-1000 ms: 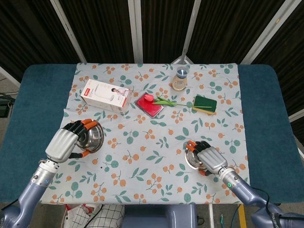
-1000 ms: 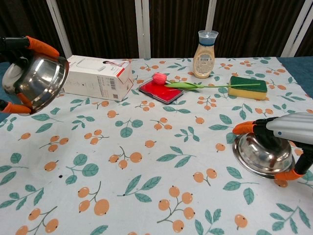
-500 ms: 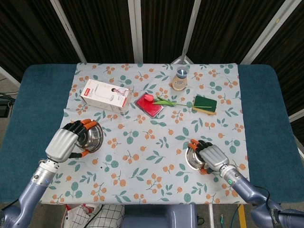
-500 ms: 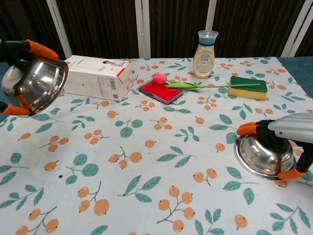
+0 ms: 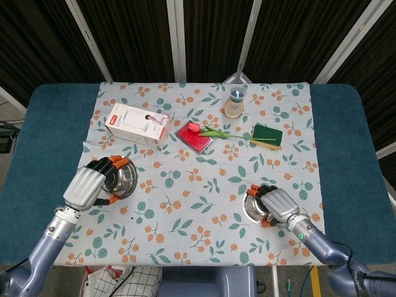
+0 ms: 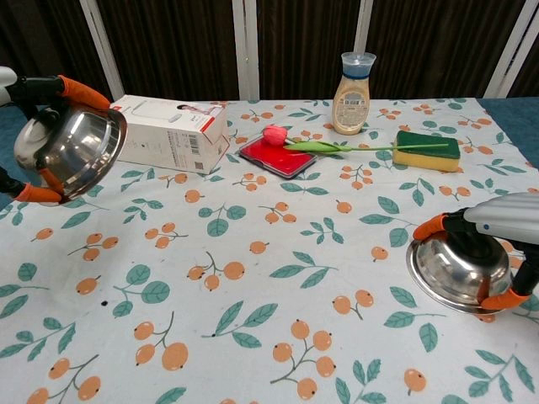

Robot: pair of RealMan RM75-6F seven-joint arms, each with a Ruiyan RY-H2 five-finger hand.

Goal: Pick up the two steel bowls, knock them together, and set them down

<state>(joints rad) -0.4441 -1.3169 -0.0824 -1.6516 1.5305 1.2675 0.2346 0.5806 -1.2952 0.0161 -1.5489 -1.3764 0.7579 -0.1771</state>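
Floral tablecloth (image 6: 253, 295) — two steel bowls (image 6: 72, 150) (image 6: 457, 271), one per hand (image 5: 88, 185) (image 5: 283, 203).

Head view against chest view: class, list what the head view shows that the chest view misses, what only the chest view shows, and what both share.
Only the head view shows the forearms and the backs of the left hand and right hand.

Only the chest view shows the left bowl tilted, its mirrored outside facing the camera, and the bottle's label.

Both show the right bowl, white box, red pad, tulip, sponge and floral cloth.
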